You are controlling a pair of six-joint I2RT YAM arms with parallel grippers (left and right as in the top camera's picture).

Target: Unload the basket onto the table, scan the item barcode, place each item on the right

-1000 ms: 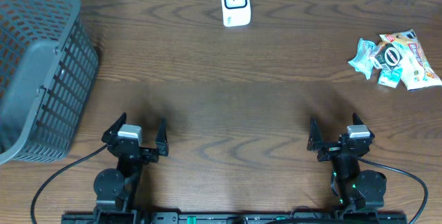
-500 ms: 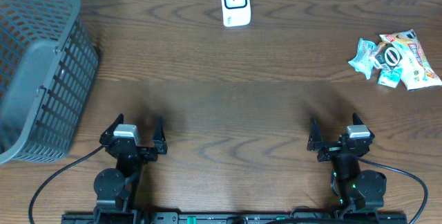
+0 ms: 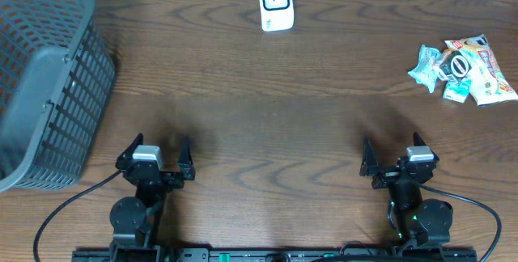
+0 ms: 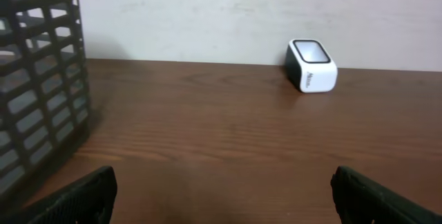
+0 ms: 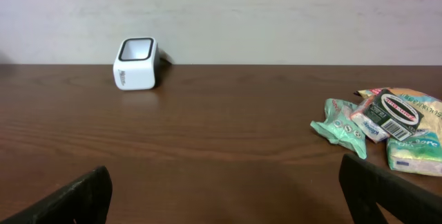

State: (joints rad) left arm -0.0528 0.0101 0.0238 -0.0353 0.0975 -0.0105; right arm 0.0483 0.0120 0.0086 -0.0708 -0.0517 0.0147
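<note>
Though the left hand (image 3: 158,149) and right hand (image 3: 392,155) sit near the tabletop's (image 3: 275,116) front edge, both gape empty; the scanner (image 3: 275,3) stands far back. Snack packets (image 3: 463,69) lie far right

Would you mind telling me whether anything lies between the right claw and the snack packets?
Nothing visible does: only bare table lies between the right claw and the snack packets, and between them and the scanner.

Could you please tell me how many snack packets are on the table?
4, piled at the far right: a green packet, a black-labelled packet, a teal packet and a yellow packet; more may hide underneath.
</note>
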